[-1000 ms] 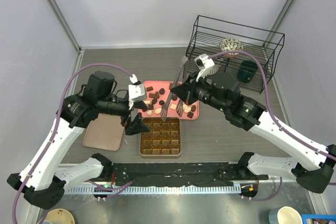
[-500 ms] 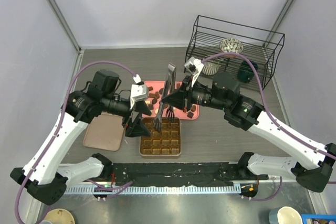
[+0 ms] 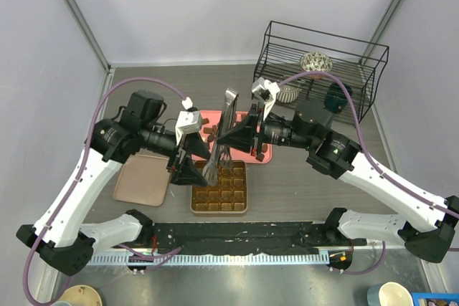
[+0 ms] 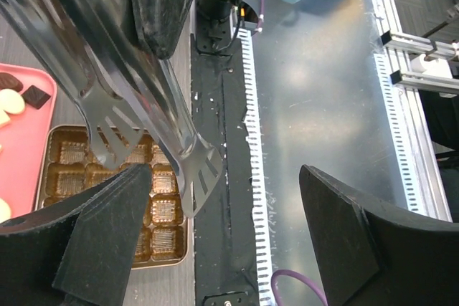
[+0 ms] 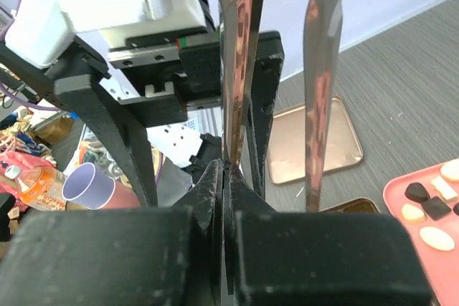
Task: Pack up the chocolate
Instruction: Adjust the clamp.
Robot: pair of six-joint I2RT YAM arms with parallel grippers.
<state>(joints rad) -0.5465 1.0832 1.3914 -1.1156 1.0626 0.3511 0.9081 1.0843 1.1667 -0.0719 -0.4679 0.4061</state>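
Note:
My right gripper is shut on one arm of a pair of metal tongs. The tongs point down, their slotted tips over the gold-brown gridded box, whose cells look empty. My left gripper stands open at the box's left corner, with the tong tips close by its left finger. Chocolate pieces lie on the pink tray behind the box, partly hidden by both arms.
A flat brown tray lies left of the box. A black wire rack with a few items stands at the back right. A black strip and a toothed rail run along the near edge.
The right arm has swung the tongs left and toward the near edge, from over the pink tray to over the box. The left gripper has shifted right, closer to the tongs.

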